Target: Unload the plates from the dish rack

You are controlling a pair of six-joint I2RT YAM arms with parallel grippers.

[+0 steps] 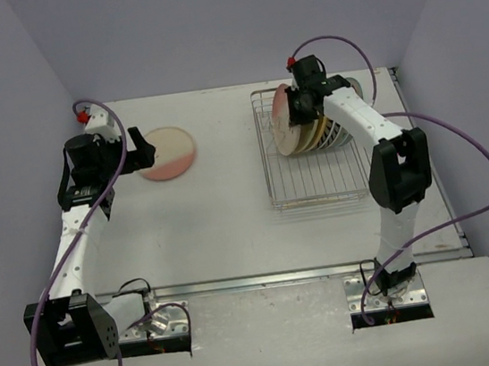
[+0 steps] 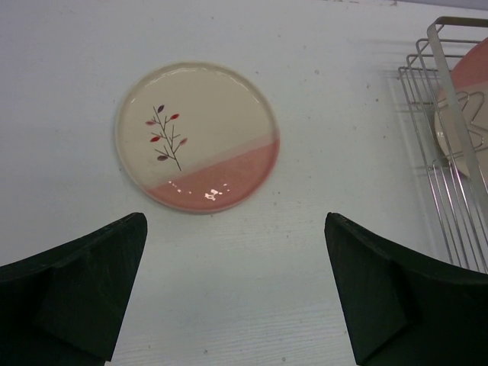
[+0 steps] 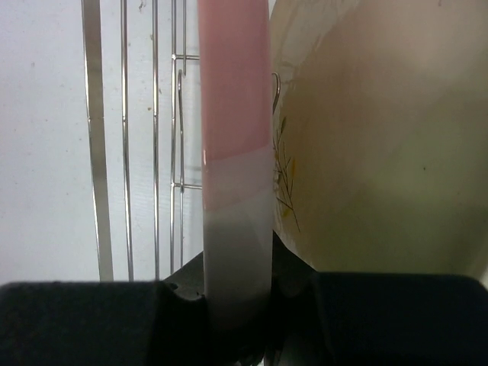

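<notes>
Right gripper clamped on the rim of the pink-and-cream front plate — plate upright, first of the stack in the dish rack, upper right of top view. Left gripper spread wide, empty — beside the flat plate lying on the table, upper left.

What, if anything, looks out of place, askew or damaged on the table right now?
Nothing stands out. One plate lies flat on the table, whole and clean. The other plates stand on edge in the dish rack, with the front plate between the right gripper's fingers. No chips or spills show.
</notes>
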